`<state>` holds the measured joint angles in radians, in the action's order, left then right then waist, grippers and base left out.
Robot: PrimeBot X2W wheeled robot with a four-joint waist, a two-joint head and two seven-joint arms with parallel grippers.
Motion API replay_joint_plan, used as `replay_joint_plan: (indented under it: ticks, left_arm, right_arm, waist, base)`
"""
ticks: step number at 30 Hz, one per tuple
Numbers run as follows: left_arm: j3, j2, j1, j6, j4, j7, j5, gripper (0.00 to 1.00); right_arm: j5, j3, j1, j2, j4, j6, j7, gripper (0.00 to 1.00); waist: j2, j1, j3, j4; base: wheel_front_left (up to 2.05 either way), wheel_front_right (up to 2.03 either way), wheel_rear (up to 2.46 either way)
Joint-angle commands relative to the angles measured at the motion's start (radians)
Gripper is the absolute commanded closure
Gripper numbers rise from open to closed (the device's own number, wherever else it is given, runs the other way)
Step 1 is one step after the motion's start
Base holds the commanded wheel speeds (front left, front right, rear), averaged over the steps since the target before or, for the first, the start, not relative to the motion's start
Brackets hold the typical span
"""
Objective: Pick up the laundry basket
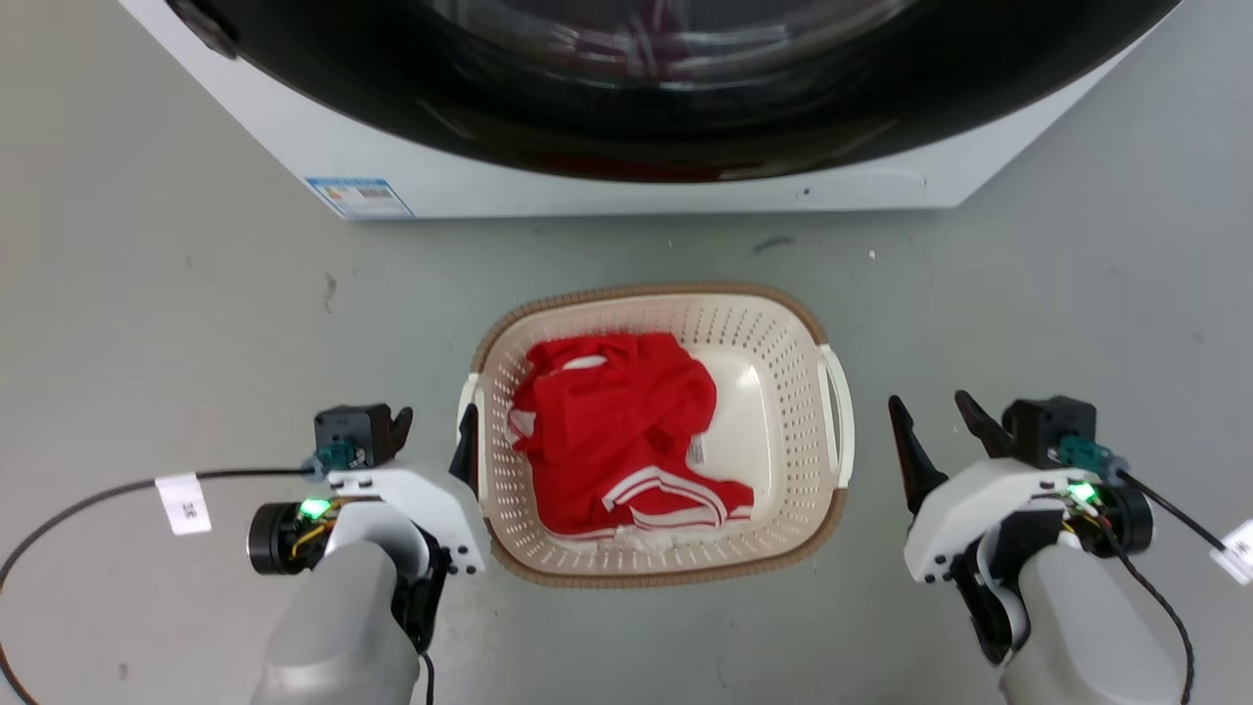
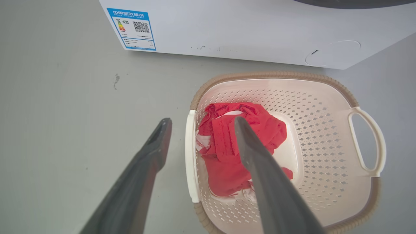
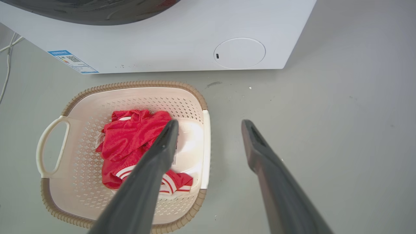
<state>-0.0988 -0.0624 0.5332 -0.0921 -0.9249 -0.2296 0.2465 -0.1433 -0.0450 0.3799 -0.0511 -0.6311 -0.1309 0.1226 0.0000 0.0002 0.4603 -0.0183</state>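
The laundry basket (image 1: 646,292) stands on the grey floor in front of the washing machine, cream with a brown rim, holding a red garment with white stripes (image 1: 617,431). My left gripper (image 1: 436,429) is open at the basket's left side, one finger beside the white left handle (image 2: 190,156). In the left wrist view that handle lies between the two fingers of the left gripper (image 2: 201,121). My right gripper (image 1: 930,406) is open a little to the right of the right handle (image 1: 837,411). In the right wrist view the basket (image 3: 130,85) lies left of the right gripper (image 3: 210,123).
The white washing machine (image 1: 587,191) with its dark round door stands just behind the basket, a blue label (image 2: 131,29) at its lower corner. Black cables (image 1: 98,494) trail from both wrists over the floor. Bare grey floor lies on both sides.
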Motion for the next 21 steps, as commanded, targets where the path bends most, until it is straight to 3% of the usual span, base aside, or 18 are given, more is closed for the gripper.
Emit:
replay_joint_plan:
  ticks: [1, 12, 21]
  left_arm:
    - [0.002, -0.008, 0.035, -0.006, -0.030, 0.008, 0.009, 0.00]
    - [-0.005, -0.050, 0.225, -0.032, -0.238, 0.140, 0.059, 0.00]
    - [-0.029, -0.096, 0.361, -0.038, -0.307, 0.272, 0.091, 0.00]
  right_arm:
    - [-0.015, -0.013, 0.038, 0.000, -0.031, 0.000, -0.001, 0.00]
    - [-0.172, -0.136, 0.256, 0.000, -0.279, 0.000, -0.089, 0.00]
    - [-0.288, -0.279, 0.420, -0.020, -0.387, 0.000, -0.185, 0.00]
  waist:
    - [0.0000, -0.0002, 0.058, -0.016]
    - [0.0000, -0.0002, 0.197, -0.047]
    - [0.0000, -0.0002, 0.294, -0.060]
  base:
    - [0.00, 0.00, 0.00]
    - [0.00, 0.00, 0.00]
    - [0.00, 0.00, 0.00]
